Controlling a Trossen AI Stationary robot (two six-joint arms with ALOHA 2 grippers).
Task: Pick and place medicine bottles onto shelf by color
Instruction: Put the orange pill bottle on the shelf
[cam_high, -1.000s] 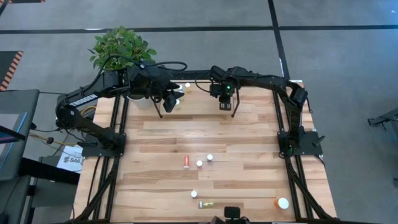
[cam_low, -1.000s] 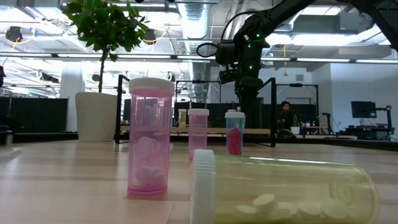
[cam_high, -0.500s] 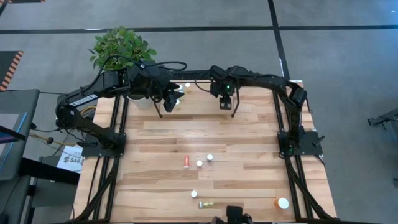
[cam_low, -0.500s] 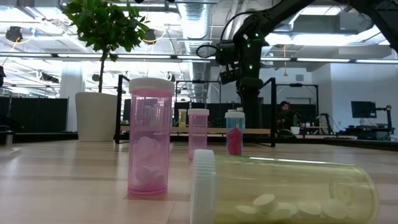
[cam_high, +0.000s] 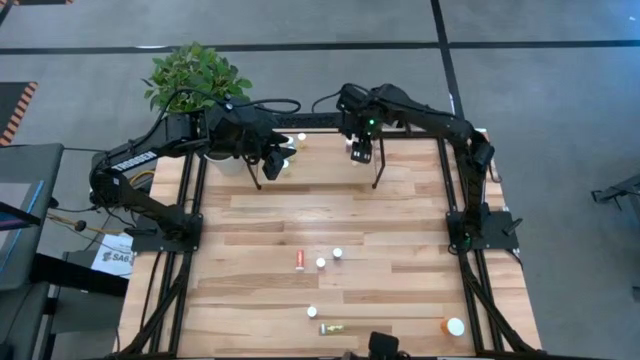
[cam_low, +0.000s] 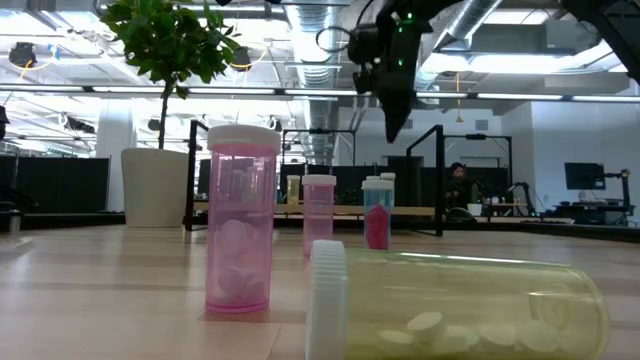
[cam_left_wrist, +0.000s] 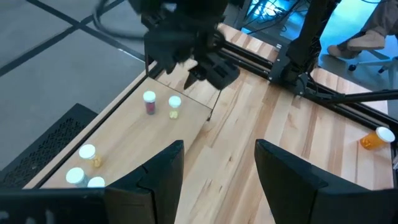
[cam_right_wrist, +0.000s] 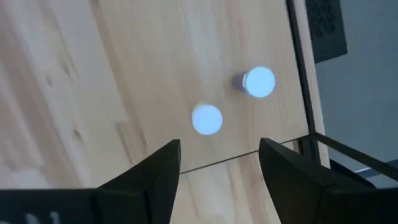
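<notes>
While your right hand (cam_high: 362, 152) hangs empty and wide above the shelf (cam_high: 330, 150), upper centre, pick next among bottles (cam_high: 299, 260) mid-counter; left hand (cam_high: 272, 165) waits, parted.

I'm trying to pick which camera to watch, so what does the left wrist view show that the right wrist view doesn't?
Only the left wrist view shows the right gripper hanging open over the shelf, a red bottle and a yellow bottle standing under it, three more white-capped bottles farther along the board, and an orange bottle standing on the table. Only the right wrist view looks straight down between its own spread fingers at the shelf's end. Both share the same two white caps on the shelf.
</notes>
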